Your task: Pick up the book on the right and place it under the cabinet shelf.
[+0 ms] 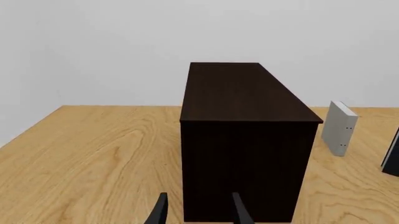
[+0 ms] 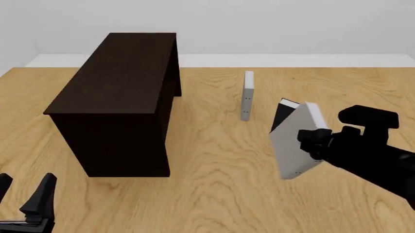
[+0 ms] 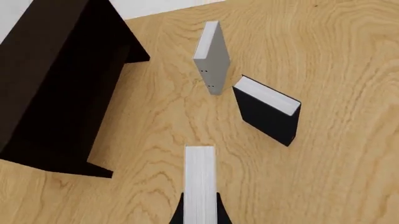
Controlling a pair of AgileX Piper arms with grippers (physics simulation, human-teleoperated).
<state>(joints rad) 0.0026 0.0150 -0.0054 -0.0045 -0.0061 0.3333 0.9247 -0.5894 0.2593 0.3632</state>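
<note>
Front view shows the right end effector (image 2: pixel 311 141) clamped on the book (image 2: pixel 295 145), lifted above the worktop's right side. It seems stiff, light and smooth; pinching both covers near the middle suits it.

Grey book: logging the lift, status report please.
Right gripper shut on grey book, lifted, tilted. Left gripper open, idle. Cabinet apart to the left. Second grey book and black book stand nearby.
</note>
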